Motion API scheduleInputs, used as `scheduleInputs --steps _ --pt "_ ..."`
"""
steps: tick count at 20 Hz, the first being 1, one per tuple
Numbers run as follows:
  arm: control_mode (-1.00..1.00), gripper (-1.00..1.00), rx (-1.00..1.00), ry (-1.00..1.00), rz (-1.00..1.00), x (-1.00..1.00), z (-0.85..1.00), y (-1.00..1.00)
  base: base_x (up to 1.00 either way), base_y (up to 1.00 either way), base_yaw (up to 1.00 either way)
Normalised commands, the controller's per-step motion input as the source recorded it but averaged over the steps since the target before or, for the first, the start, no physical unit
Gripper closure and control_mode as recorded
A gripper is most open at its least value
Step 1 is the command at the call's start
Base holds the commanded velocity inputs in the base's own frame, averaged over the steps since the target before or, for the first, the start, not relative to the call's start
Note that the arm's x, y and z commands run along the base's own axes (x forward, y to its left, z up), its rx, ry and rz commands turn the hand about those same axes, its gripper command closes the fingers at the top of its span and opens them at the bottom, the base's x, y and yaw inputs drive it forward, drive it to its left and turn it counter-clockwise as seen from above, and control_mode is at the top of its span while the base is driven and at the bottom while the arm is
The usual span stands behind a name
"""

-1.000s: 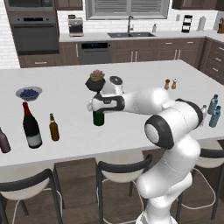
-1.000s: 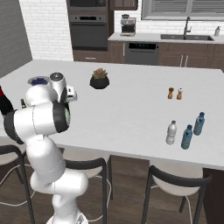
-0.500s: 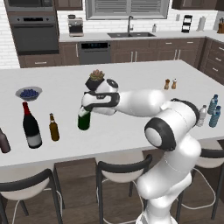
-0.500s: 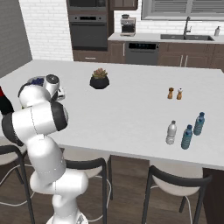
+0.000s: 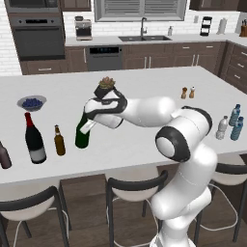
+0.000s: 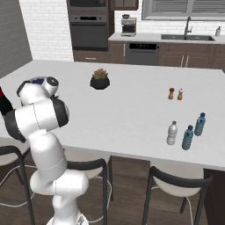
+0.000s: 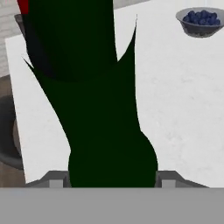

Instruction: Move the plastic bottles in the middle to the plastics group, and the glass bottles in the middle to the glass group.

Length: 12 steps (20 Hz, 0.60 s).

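- I am holding the dark green wine bottle [image 5: 82, 133] in the gripper [image 5: 94, 117]; in the hand view the green glass [image 7: 100, 109] is sitting between the two tips, so I am reading the jaws as pinching its upper body.
- I am seeing the bottle leaning slightly in the left base view; I cannot tell whether its base is touching the island counter [image 5: 144, 87] or riding just above it.
- I am placing it toward the left part of the island, near the amber beer bottle [image 5: 59, 141] but apart from it.
- I am noting the black wine bottle with red foil [image 5: 34, 139] standing just left of the beer bottle, with the short dark brown bottle [image 5: 4, 155] at the frame's left edge.
- I am seeing the clear greyish plastic bottle [image 6: 172, 133] standing just beside the two blue-tinted bottles [image 6: 194, 130] at the right end.
- My judgement: the plastic part is looking finished and the black bottle is looking placed; what is left is setting this green bottle down by the glass group and letting go.
- I am logging a bowl of blueberries [image 5: 32, 102], a potted plant [image 6: 100, 79] and salt and pepper shakers [image 6: 175, 93] as bystanders.
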Motion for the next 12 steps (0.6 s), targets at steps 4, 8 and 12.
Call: scheduleInputs --steps 4,8,12 --pt "-1.00 1.00 0.00 0.00 0.09 0.00 0.00 0.21 0.00 0.00 0.00" --pt "-1.00 1.00 -0.03 0.00 0.02 0.00 0.00 0.09 0.00 0.00 0.00" --pt "-1.00 1.00 -0.11 0.04 0.00 0.13 0.00 0.07 0.00 0.00 0.00"
